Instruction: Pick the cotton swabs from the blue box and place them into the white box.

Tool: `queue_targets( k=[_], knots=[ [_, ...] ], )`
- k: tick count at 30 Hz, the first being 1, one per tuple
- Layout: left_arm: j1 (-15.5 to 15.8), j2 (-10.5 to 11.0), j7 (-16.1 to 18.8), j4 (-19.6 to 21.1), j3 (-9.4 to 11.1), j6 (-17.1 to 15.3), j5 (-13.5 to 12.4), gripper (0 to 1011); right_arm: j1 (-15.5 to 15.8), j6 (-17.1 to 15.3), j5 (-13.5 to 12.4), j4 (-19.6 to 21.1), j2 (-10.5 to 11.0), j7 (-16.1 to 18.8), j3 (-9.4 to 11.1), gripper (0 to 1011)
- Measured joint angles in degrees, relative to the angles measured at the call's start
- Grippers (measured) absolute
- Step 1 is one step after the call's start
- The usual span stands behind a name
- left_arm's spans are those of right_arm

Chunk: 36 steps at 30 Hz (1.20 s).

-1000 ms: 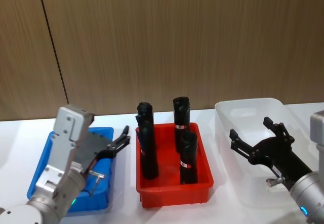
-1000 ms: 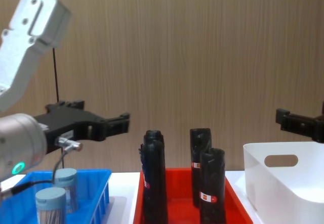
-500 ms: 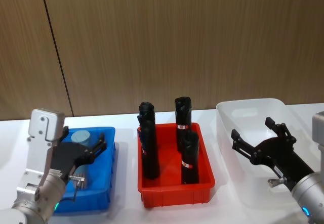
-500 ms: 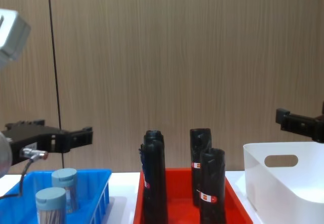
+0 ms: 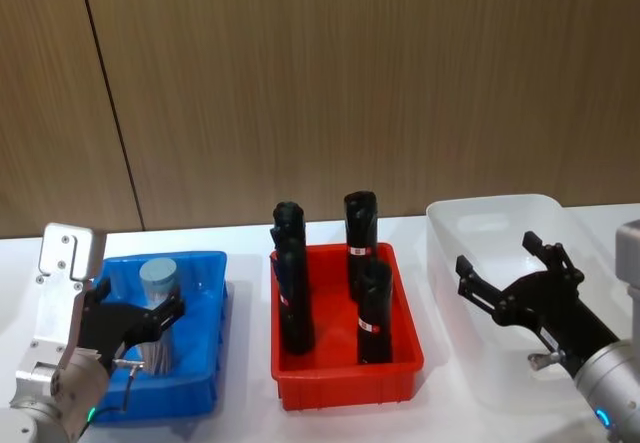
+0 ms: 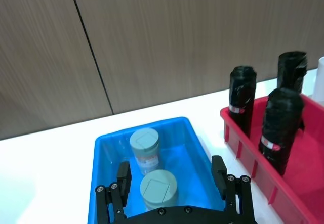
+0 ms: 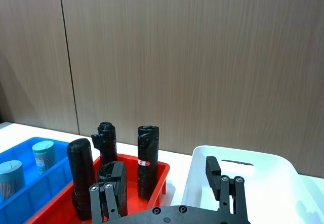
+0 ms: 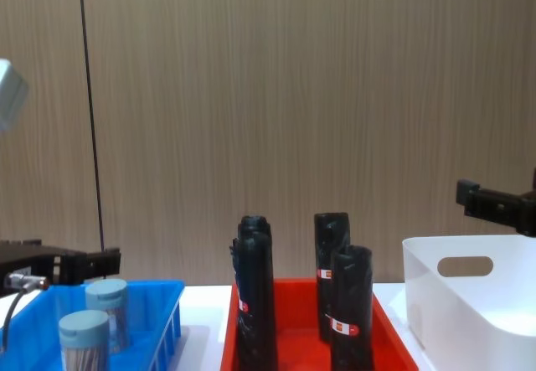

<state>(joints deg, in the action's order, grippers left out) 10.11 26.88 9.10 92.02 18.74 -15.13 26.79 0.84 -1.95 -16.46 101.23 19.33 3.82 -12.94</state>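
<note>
Gaping wide and empty, my left claw (image 6: 170, 169) hangs over the blue box (image 6: 143, 125) at nine o'clock; cotton swabs (image 6: 158, 189) stand upright, lids up; right claw (image 5: 494, 251) open, empty.

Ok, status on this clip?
Left end effector open, hovering over cotton swabs in blue box. Right end effector open near white box. Red crate between boxes.
</note>
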Motion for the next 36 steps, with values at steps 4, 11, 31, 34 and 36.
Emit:
queue_targets(
  k=[4,11,31,34,36],
  knots=[
    [0.84,-0.27,-0.72,-1.26,-0.28,-1.72,0.26,1004,0.00,0.00,0.00,0.00,0.00,0.00,0.00,1002],
    [2.40,-1.00,-2.08,-3.96,-0.67,-3.94,0.59,1004,0.00,0.00,0.00,0.00,0.00,0.00,0.00,1002],
    [7.75,-3.75,-5.86,-14.37,-1.69,-6.29,2.63,1004,0.00,0.00,0.00,0.00,0.00,0.00,0.00,1002],
    [8.61,-4.17,-6.83,-16.02,-1.76,-6.29,2.73,1004,0.00,0.00,0.00,0.00,0.00,0.00,0.00,1002],
    [8.97,-4.36,-7.26,-16.68,-1.77,-6.28,2.73,1004,0.00,0.00,0.00,0.00,0.00,0.00,0.00,1002]
  ],
)
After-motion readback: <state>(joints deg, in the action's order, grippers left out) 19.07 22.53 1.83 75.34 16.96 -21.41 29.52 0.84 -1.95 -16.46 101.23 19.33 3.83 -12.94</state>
